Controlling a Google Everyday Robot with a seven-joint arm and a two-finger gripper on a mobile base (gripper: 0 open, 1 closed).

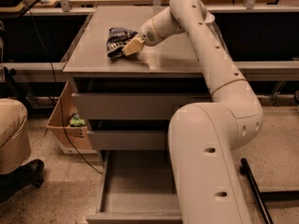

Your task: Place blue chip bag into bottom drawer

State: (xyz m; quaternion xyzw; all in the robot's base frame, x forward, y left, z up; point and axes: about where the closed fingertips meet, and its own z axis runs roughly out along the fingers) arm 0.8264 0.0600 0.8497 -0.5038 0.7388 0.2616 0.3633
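The blue chip bag [118,38] sits bunched up on the grey cabinet top [168,55], towards its left side. My gripper [131,46] is at the bag's right edge, with its tan fingers [134,45] closed on the bag; the bag looks crumpled and slightly raised. The bottom drawer [135,197] is pulled out and its grey tray is open, directly below the cabinet front. My arm covers the drawer's right part. The two upper drawers are shut.
A cardboard box [65,125] with a green item stands left of the cabinet. A person's leg [11,134] and black shoe [21,176] are at the far left. A black pole [254,190] lies on the floor at right. A workbench stands behind the cabinet.
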